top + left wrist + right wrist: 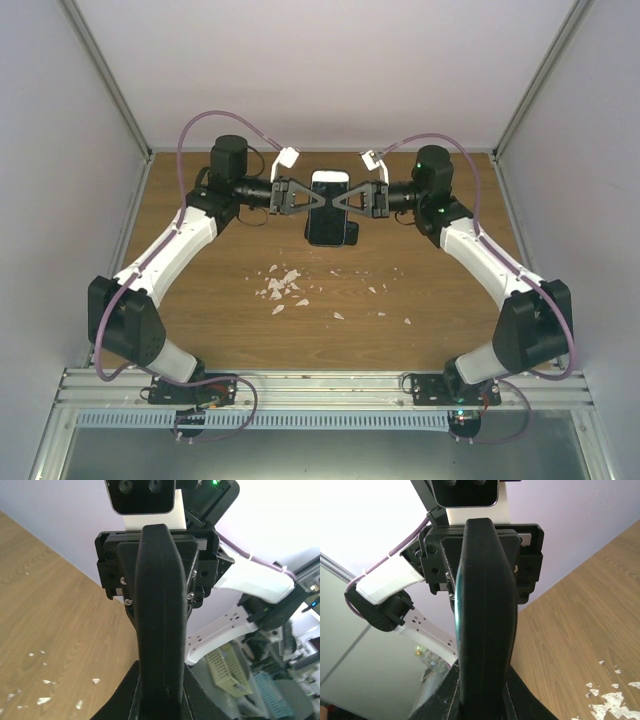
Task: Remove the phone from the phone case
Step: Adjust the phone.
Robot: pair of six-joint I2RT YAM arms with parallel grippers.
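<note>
Black phone case (pixel 160 630), phone (pixel 330 205) seated inside it.
- Left gripper (pixel 308 197): clamped on the case's left long edge.
- Right gripper (pixel 352 198): opening at the case's right edge, directly opposite.
- Case: held in the air above the wooden table (pixel 200 290).
- White crumbs (pixel 282 288): on the table, below the case and nearer the arm bases.

Risk, as judged: only the left grip squeezes the case's rim. A twist or pull could therefore pinch the phone in tighter, or let the case slip and drop.
</note>
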